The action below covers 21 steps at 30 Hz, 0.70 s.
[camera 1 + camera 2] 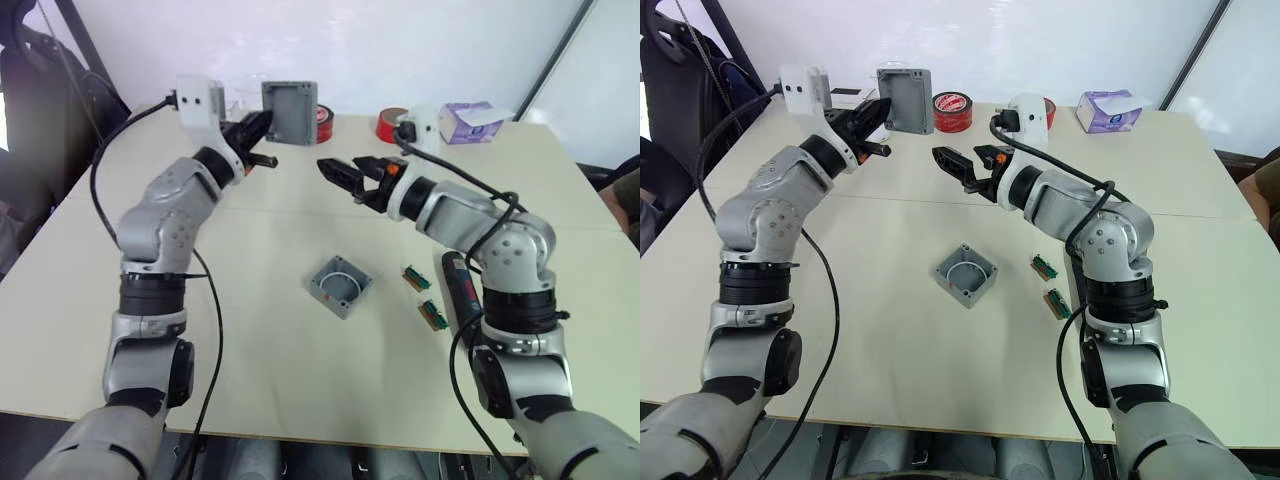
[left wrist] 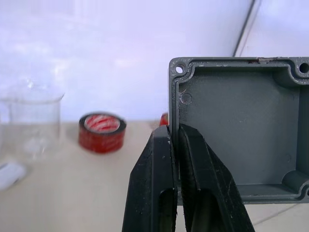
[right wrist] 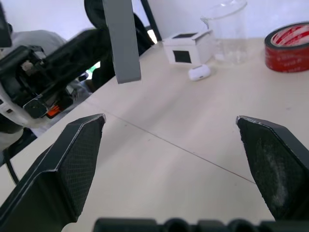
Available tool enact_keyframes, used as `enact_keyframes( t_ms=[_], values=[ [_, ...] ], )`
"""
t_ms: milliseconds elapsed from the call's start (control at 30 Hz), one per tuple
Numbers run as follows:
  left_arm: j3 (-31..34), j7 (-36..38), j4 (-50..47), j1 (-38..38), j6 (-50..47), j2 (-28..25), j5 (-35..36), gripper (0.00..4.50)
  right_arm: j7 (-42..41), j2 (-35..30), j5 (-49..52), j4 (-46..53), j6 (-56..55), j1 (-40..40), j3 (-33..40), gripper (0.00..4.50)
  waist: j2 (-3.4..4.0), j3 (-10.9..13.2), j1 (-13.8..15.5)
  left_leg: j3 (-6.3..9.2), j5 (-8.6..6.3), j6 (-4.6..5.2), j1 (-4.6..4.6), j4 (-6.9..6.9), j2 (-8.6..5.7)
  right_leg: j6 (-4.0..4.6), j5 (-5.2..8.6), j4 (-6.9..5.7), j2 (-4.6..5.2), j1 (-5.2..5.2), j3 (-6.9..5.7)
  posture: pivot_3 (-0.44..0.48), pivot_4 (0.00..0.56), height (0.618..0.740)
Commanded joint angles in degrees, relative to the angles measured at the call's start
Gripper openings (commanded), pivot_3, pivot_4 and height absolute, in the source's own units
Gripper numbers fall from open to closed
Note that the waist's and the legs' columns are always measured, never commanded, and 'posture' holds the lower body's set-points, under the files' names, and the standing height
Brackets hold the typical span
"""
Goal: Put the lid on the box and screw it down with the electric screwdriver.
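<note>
Your left tool [image 1: 262, 128] is clamped on one edge of the lid [image 1: 290, 110], holding it upright in the air over the far side of the worktop [image 1: 250, 330], hollow side facing the wrist camera. Your right tool [image 1: 342, 172] hangs spread wide with nothing in it, near the lid but apart from it. The box [image 1: 340, 285] sits open side up mid-worktop, and the screwdriver [image 1: 460, 292] lies flat to its right beyond two small green pieces [image 1: 425, 295], partly under your right arm.
</note>
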<state>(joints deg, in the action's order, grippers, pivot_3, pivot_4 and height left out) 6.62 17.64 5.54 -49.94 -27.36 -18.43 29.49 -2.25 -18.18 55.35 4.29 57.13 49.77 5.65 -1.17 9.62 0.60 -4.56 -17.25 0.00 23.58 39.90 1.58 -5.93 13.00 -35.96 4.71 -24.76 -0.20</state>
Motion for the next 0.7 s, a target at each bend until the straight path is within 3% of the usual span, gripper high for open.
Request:
enact_keyframes(
  t_ms=[33,100,600,700],
  values=[
    [-2.5,2.8,-2.0,0.3,6.0,1.9,-3.1,0.01,-0.2,1.0,1.8,-0.5,0.5,3.7,3.9,4.5,0.0,0.0,0.0,0.0,-0.02,0.02,0.0,0.0,0.0,0.0,0.0,0.03,0.0,0.01,0.0,0.0,0.15,0.74],
    [-3.5,3.7,-2.4,1.0,7.0,2.9,-4.1,0.01,-0.2,1.1,1.4,-1.0,1.1,4.5,4.7,4.5,0.0,0.0,0.0,0.02,-0.22,0.39,0.0,0.0,0.0,-0.01,0.0,0.02,0.0,0.01,0.0,0.0,0.15,0.74],
    [-3.6,5.7,-1.1,1.1,9.2,5.2,-7.6,0.01,-0.4,0.6,2.5,4.2,4.6,4.6,7.5,4.5,0.02,0.0,-1.4,0.1,-0.24,0.42,-0.04,-0.01,0.1,-0.03,0.01,-0.05,-0.07,-0.02,-0.02,0.0,0.15,0.74],
    [-3.5,5.8,-1.1,0.9,8.9,5.3,-7.7,0.0,-0.5,1.0,2.1,5.0,4.7,4.1,7.2,3.86,0.03,0.0,-1.3,0.09,-0.24,0.42,-0.04,-0.01,0.1,-0.03,0.01,-0.05,-0.07,-0.02,-0.02,0.0,0.15,0.74]
  ],
)
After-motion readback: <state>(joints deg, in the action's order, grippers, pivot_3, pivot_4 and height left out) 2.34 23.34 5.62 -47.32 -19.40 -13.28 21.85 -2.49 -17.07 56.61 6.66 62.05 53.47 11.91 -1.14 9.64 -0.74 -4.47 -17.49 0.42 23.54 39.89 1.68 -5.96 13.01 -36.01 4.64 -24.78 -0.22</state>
